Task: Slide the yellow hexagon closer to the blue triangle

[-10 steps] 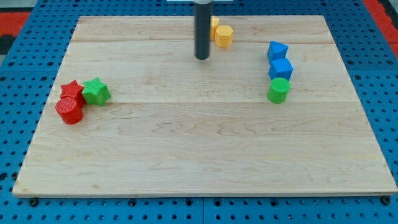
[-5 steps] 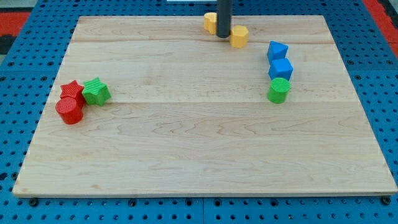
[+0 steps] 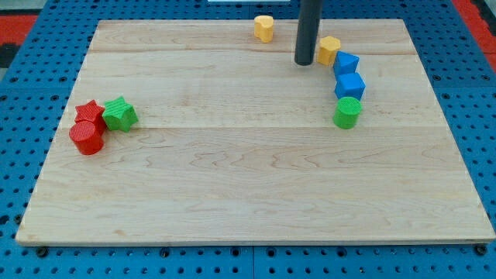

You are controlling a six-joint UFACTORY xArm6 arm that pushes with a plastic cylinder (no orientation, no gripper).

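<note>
Tool, my tip, stands just left of the yellow hexagon, which touches the blue triangle.

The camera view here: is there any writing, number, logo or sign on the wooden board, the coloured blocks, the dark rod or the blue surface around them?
None: no word, number, brand or sign can be read anywhere.
The wooden board shows only grain.
The blocks, such as the yellow hexagon and the blue triangle, are plain.
The dark rod bears no mark; my tip sits just to the view's left of the yellow hexagon.
The blue perforated surface shows only holes.
</note>
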